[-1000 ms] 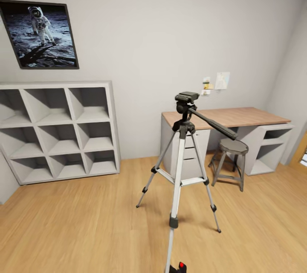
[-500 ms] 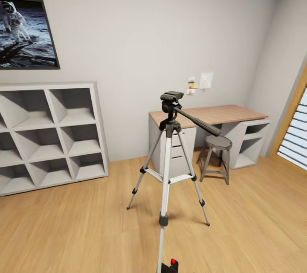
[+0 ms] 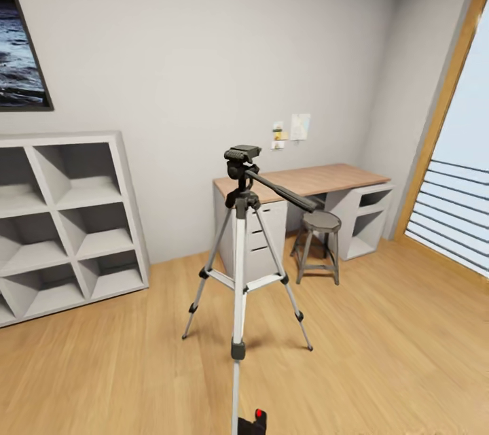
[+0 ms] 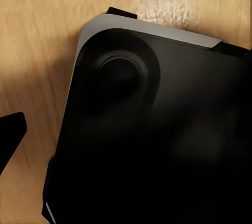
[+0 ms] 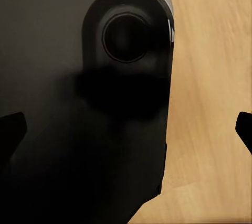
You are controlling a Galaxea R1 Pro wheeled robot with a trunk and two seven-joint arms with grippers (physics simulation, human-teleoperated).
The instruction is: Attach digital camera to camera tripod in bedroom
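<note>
Right gripper (image 5: 126, 129): dark fingertips sit wide apart at both edges of the right wrist view, nothing between them, so we read it as open and empty. Left gripper: one dark fingertip (image 4: 10, 135) visible, so we can't tell its state. Both wrist cameras look down on the robot's black base (image 4: 157, 129) over the wood floor (image 5: 210, 77).

Landmark is the camera tripod (image 3: 239, 251), standing on the floor dead ahead. The digital camera (image 3: 255, 421) lies just to the right of the tripod's near leg, red dot up. Desk and stool (image 3: 319, 245) are behind the tripod, shelf unit (image 3: 68, 217) to its left.

We judge the step as lining up on the camera: stop the base short of the near leg, don't nudge the tripod, then lower one arm
</note>
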